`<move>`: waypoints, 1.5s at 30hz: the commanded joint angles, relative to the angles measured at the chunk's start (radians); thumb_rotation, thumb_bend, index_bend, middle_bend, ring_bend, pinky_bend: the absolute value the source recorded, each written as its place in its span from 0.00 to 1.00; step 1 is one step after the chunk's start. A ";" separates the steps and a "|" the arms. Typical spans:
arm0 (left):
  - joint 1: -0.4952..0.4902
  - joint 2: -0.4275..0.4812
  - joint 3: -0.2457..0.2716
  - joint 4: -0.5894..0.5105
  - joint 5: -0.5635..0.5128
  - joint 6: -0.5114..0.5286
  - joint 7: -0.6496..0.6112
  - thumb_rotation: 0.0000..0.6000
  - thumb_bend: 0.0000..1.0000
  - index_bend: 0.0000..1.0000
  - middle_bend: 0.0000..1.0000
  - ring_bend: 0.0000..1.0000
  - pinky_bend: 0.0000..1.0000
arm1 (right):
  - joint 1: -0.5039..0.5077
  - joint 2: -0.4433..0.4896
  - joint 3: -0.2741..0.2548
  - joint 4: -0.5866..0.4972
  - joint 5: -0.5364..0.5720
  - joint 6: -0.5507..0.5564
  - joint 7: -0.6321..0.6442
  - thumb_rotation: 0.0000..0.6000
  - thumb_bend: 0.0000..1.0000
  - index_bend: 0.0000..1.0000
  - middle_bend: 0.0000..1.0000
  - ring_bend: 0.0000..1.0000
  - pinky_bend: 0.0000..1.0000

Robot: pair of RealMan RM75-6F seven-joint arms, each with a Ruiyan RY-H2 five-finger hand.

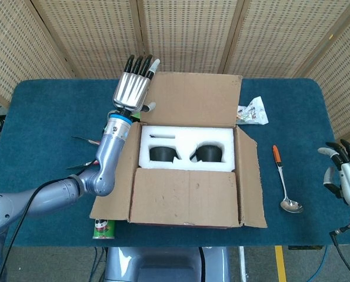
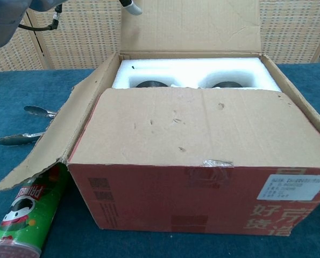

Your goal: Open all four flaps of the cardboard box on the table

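The left hand (image 1: 133,88) is flat, fingers straight and together, holding nothing. It stands at the far left corner of the cardboard box (image 1: 189,176), beside the left edge of the far flap (image 1: 192,100); whether it touches the flap I cannot tell. The right hand (image 1: 345,179) is well off to the right of the box, beyond the spoon (image 1: 285,182), with nothing in it and its fingers loosely curled.

The box sits mid-table with its red front toward the robot. Its far flap stands raised, the left flap (image 1: 113,176) and right flap (image 1: 251,182) are splayed outward, and only the near flap (image 1: 186,197) lies folded over the white foam insert (image 1: 186,141).

The flaps look like thin, stiff corrugated board: light, hinging easily on the crease, likely to spring back a little. The near flap's free edge, beside the foam, seems the best place to hook fingertips under and sweep toward the robot. The box itself, packed, probably stays put.
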 commanded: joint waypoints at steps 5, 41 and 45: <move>0.022 0.065 -0.001 -0.064 0.023 0.014 -0.007 0.78 0.20 0.00 0.00 0.00 0.00 | 0.005 -0.001 0.000 -0.011 -0.012 0.000 -0.009 1.00 0.83 0.24 0.17 0.00 0.09; 0.186 0.479 0.166 -0.750 0.054 -0.150 -0.234 0.28 0.25 0.39 0.00 0.00 0.00 | 0.003 -0.001 -0.010 -0.046 -0.045 0.014 -0.021 1.00 0.83 0.24 0.17 0.00 0.09; 0.189 0.466 0.191 -0.750 0.064 -0.162 -0.250 0.26 0.26 0.39 0.00 0.00 0.00 | 0.004 -0.004 -0.010 -0.040 -0.042 0.011 -0.016 1.00 0.83 0.24 0.17 0.00 0.09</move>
